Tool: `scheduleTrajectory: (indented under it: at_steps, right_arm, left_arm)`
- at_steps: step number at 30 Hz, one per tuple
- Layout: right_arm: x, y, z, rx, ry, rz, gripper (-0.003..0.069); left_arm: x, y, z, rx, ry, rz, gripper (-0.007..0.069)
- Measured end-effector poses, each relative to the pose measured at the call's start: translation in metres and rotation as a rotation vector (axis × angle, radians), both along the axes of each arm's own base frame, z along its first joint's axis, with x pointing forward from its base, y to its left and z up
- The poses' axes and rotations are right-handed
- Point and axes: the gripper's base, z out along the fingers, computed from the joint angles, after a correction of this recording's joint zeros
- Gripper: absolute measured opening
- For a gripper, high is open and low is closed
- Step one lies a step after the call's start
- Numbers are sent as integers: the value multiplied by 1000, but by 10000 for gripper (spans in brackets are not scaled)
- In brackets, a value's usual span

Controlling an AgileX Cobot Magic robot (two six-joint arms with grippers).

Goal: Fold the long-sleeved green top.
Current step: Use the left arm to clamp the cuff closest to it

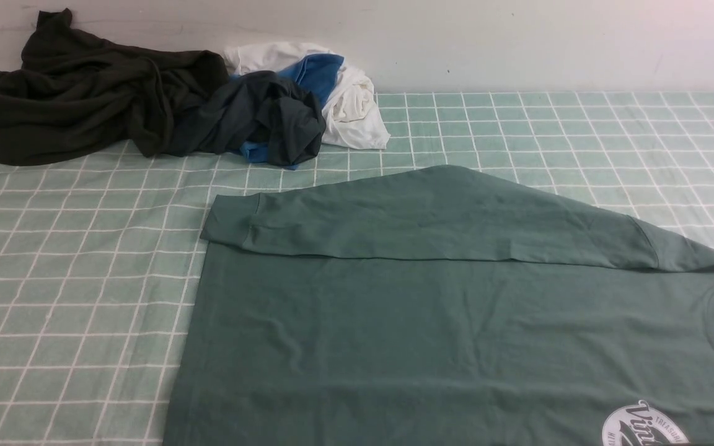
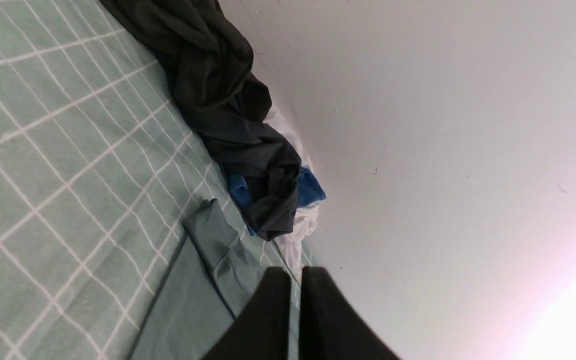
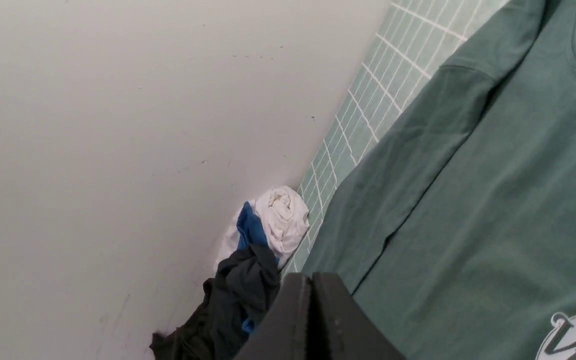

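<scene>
The green long-sleeved top (image 1: pixel 431 334) lies flat on the checked cloth, neck toward the right, its white round logo (image 1: pixel 645 427) at the bottom right. One sleeve (image 1: pixel 406 223) is folded across the body, with its cuff (image 1: pixel 230 218) at the left. In the left wrist view my left gripper (image 2: pixel 294 272) is shut and empty, raised well short of that cuff (image 2: pixel 213 225). My right gripper (image 3: pixel 311 277) is shut and empty too, raised well short of the sleeve. Neither gripper shows in the front view.
A very dark olive-black garment (image 1: pixel 78 93) is heaped at the back left against the wall. Next to it lies a dark navy-grey garment (image 1: pixel 258 118) with blue and white cloth (image 1: pixel 351 102). The green checked tablecloth (image 1: pixel 72 279) covers the table.
</scene>
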Motion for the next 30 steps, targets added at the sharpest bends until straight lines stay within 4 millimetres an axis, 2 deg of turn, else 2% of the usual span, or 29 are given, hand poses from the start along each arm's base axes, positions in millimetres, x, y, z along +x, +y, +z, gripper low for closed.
scheduleTrajectory:
  at_steps: [2, 3, 4, 5, 7, 8, 9, 10, 11, 12, 13, 14, 16, 18, 20, 24, 28, 29, 30]
  right_arm:
    - [0, 0, 0, -67, -3, 6, -18]
    - [-1, 1, 2, -151, -4, 25, -18]
    - [-2, 3, 10, -264, -19, 49, -18]
    - [-3, 3, 14, -319, -26, 60, -18]
    - [-5, 2, 43, -569, -70, 63, -18]
    - [-3, 1, 57, -655, -72, 60, -18]
    - [1, 1, 64, -697, -57, 64, -18]
    - [1, 0, 70, -726, -62, 61, -18]
    - [11, -1, 88, -806, -20, 81, -18]
    - [15, -1, 90, -815, -1, 90, -18]
    - [23, -2, 106, -877, 25, 114, -18]
    - [37, -1, 128, -948, 86, 182, -18]
    - [52, -1, 137, -987, 158, 255, -18]
    - [72, 5, 147, -1031, 259, 429, -18]
    - [80, 15, 147, -1050, 317, 579, -18]
    - [87, 38, 117, -1078, 544, 982, -18]
    - [85, 51, 97, -1126, 646, 1164, -18]
    - [85, 51, 97, -1128, 649, 1170, -18]
    - [85, 54, 93, -1139, 651, 1191, -18]
  left_arm:
    - [-1, -1, 4, 55, 0, -14, 20]
    - [-2, -4, 11, 164, 1, -38, 20]
    - [-6, -6, 30, 323, -29, -57, 20]
    - [-8, -6, 36, 380, -41, -58, 20]
    - [-16, -8, 75, 705, -93, -48, 20]
    - [-16, -8, 90, 807, -83, -55, 20]
    - [-13, -9, 101, 867, -68, -66, 20]
    - [-12, -9, 103, 887, -53, -78, 20]
    - [-3, -10, 118, 967, 17, -135, 20]
    - [1, -10, 122, 987, 41, -157, 20]
    - [10, -11, 130, 1020, 112, -217, 20]
    - [29, -11, 140, 1062, 252, -338, 20]
    - [42, -11, 147, 1097, 335, -419, 20]
    - [65, -14, 149, 1186, 472, -597, 20]
    - [81, -21, 142, 1262, 539, -744, 20]
    - [99, -52, 117, 1429, 573, -1070, 20]
    - [108, -81, 95, 1486, 588, -1260, 21]
    - [108, -83, 94, 1488, 588, -1270, 22]
    - [113, -96, 82, 1495, 612, -1340, 37]
